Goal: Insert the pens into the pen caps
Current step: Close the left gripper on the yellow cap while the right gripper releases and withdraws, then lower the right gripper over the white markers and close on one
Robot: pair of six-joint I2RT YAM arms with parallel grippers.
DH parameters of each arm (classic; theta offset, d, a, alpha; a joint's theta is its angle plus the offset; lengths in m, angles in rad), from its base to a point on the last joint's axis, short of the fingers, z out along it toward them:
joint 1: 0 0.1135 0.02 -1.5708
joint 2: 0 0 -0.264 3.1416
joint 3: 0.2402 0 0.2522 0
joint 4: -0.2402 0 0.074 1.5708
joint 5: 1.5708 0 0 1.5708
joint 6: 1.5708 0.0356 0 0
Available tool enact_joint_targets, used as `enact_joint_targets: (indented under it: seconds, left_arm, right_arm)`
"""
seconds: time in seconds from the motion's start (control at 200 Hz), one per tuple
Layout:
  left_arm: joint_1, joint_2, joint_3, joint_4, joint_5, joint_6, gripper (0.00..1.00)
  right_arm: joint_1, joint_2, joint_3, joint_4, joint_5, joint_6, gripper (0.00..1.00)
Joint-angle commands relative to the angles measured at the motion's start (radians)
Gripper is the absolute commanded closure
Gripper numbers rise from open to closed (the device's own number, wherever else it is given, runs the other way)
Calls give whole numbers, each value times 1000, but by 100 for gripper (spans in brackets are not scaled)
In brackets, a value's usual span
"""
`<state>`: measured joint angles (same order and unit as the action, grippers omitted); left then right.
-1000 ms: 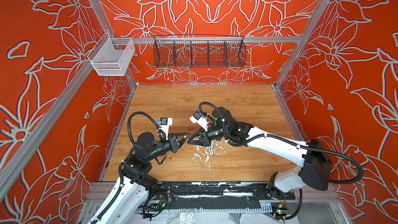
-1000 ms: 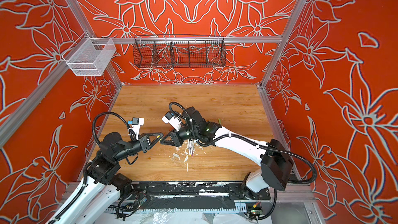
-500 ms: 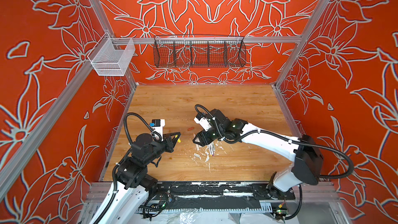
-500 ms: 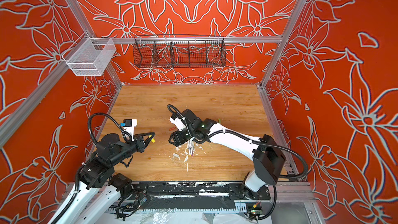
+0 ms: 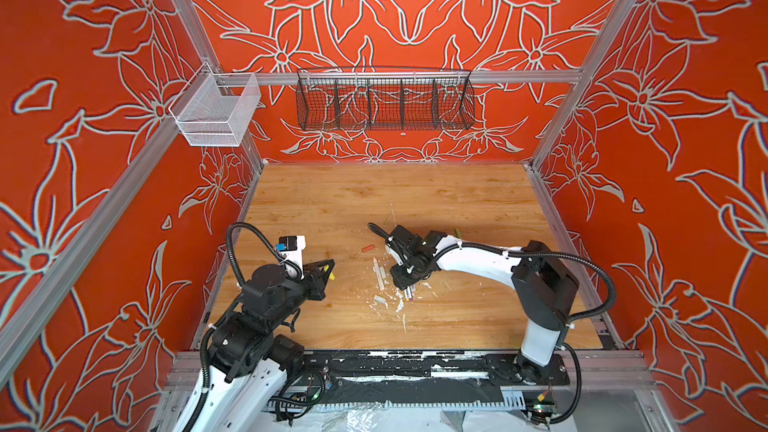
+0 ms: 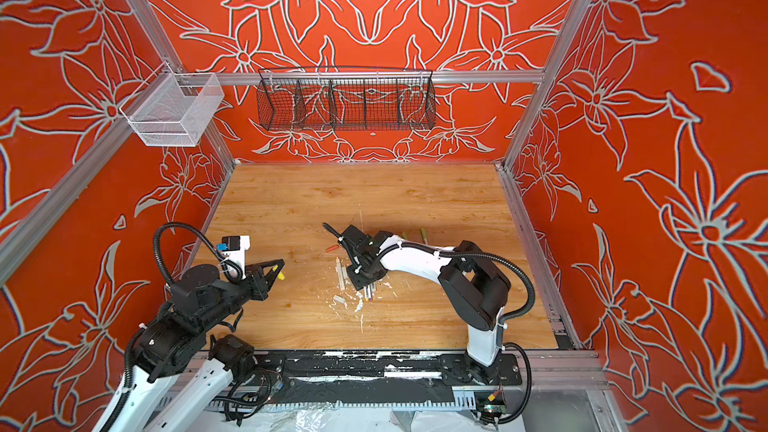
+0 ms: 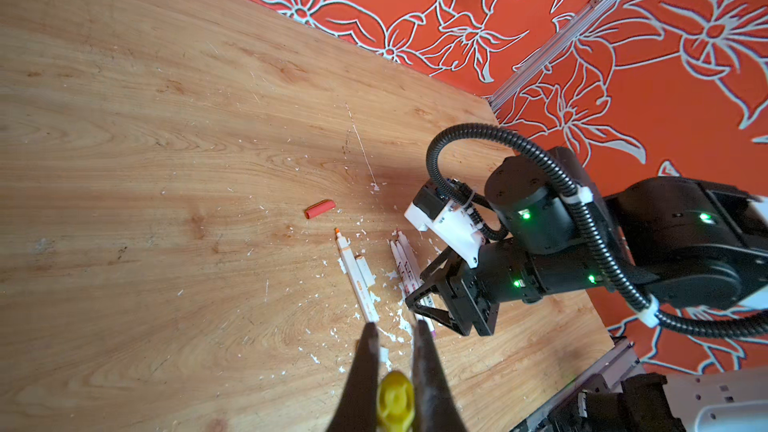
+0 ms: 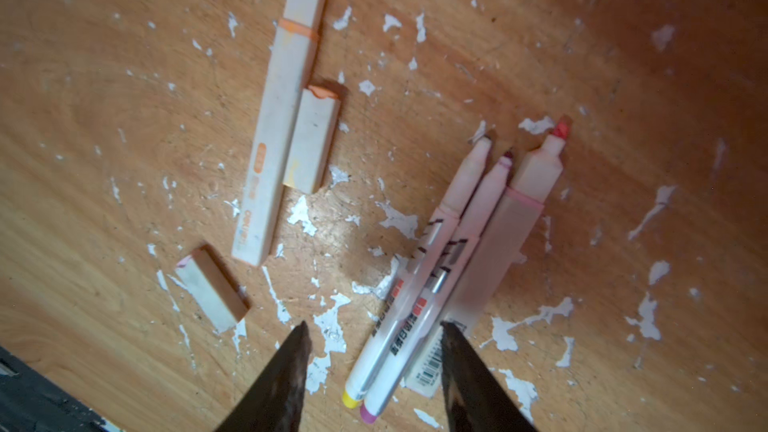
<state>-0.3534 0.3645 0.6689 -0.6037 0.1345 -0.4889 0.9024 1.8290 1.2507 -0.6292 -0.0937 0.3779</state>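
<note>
My left gripper [image 7: 395,328] [image 5: 330,270] is shut on a yellow pen cap [image 7: 392,403] [image 6: 281,275], held above the table's left side. My right gripper [image 8: 374,328] [image 5: 405,284] hangs open and low over three pens lying side by side: one with a yellow end [image 8: 415,272], one with a magenta end [image 8: 438,284], and a red-tipped one [image 8: 511,222]. The ends of the first two lie between its fingertips, untouched. An orange-tipped pen [image 8: 276,139] [image 5: 379,272] lies beside a pale cap [image 8: 312,141]. A second pale cap [image 8: 212,288] lies apart. An orange-red cap [image 7: 319,209] [image 5: 367,248] lies farther back.
White paint flecks [image 8: 332,326] litter the wood round the pens. Two green-ended pens [image 6: 424,234] lie behind the right arm. A black wire basket [image 5: 384,101] and a white mesh basket [image 5: 216,112] hang on the walls. A black rail [image 5: 415,363] runs along the front edge.
The grippers stood tip to tip at mid-table. My left gripper has drawn back to the left with the yellow cap. My right gripper has opened and dropped over the three pens.
</note>
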Motion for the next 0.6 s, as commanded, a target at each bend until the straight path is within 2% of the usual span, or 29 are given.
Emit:
enact_joint_targets:
  seconds: [0.0,0.275,0.595]
  left_arm:
    - [5,1,16,-27,5,23,100]
    - [6,-7,8,-19,4,22,100]
    - [5,-15,6,-16,2,22,100]
  right_arm:
    - [-3,29,35,-35,35,7,48]
    - [-3,59,45,-23,13,2,56]
    - [-2,90,56,-29,15,3,60]
